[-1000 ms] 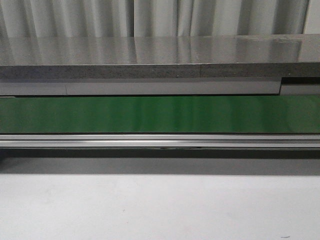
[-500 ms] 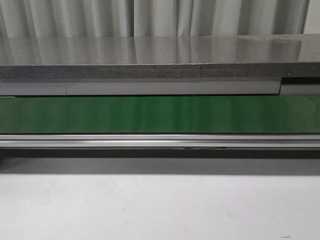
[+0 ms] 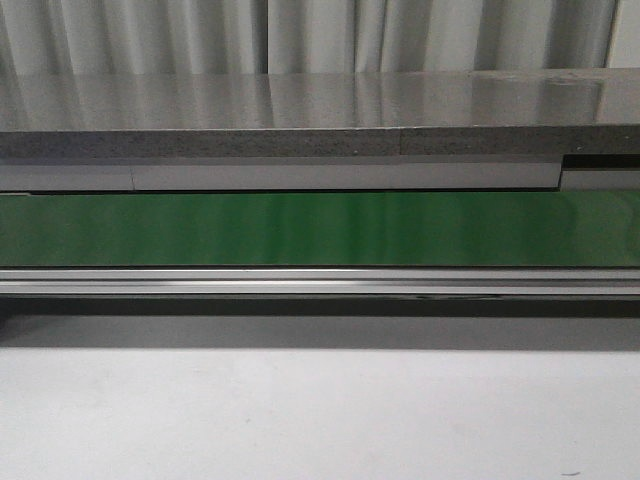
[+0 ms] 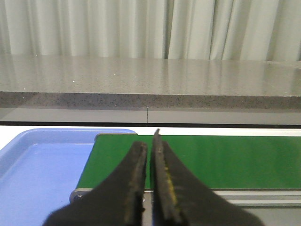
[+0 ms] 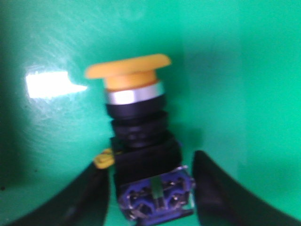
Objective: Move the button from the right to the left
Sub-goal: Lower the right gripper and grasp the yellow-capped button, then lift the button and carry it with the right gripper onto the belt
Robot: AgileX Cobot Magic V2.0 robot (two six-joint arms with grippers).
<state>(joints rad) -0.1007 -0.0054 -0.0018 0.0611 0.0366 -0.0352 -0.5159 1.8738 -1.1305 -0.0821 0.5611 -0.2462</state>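
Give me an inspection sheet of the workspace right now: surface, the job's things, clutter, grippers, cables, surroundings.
Surface: green belt running across, bare in the front view; white table in front of it.
Job's things: button lying on the green belt, yellow cap away from the right gripper; seen in the right wrist view only.
Clutter: nothing seen.
Grippers: right gripper open, one finger on each side of the button's dark body, contact not clear. Left gripper shut, holding nothing, over the belt's end.
Cables: nothing seen.
Surroundings: blue tray beside the belt's end; grey counter behind; pale curtain at the back.
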